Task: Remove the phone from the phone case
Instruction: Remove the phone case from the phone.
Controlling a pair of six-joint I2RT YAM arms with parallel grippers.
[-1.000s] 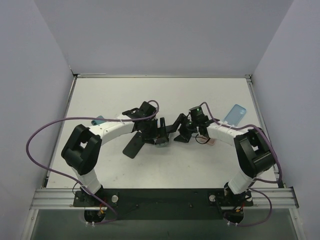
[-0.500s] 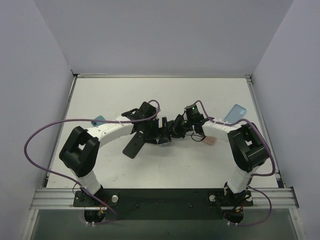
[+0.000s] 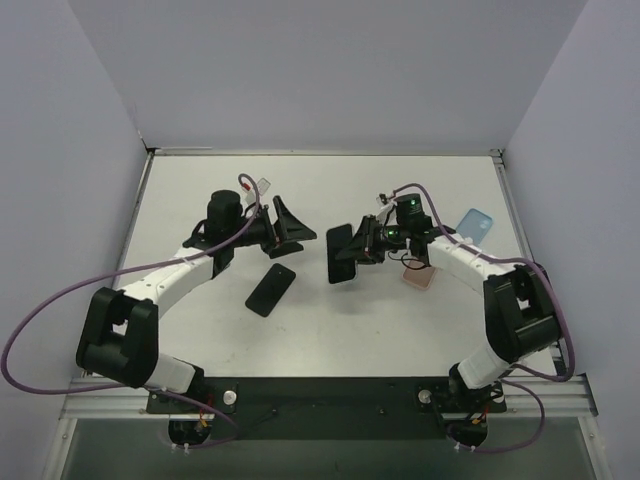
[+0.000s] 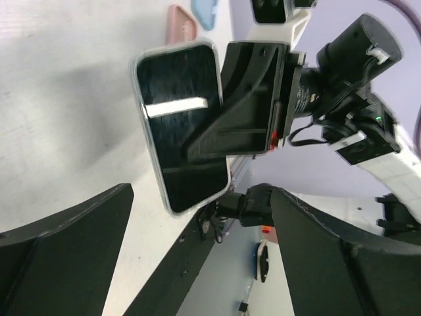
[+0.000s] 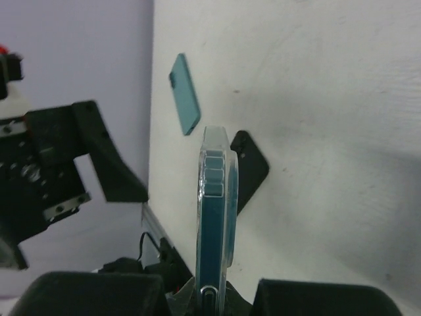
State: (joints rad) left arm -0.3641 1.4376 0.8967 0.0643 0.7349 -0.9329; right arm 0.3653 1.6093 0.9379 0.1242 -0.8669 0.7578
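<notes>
Phone [image 5: 214, 217] edge-on in right fingers [image 5: 92, 293], screen [image 4: 184, 125] (dark) facing left wrist

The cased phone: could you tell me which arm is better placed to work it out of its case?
Left, probably. The right pincer is shut on the cased phone, holding it up, while the left pincer is open, empty and facing its screen.

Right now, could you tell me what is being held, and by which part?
The right gripper clamps the cased phone across its flat faces, from one long edge; the left gripper holds nothing.
</notes>
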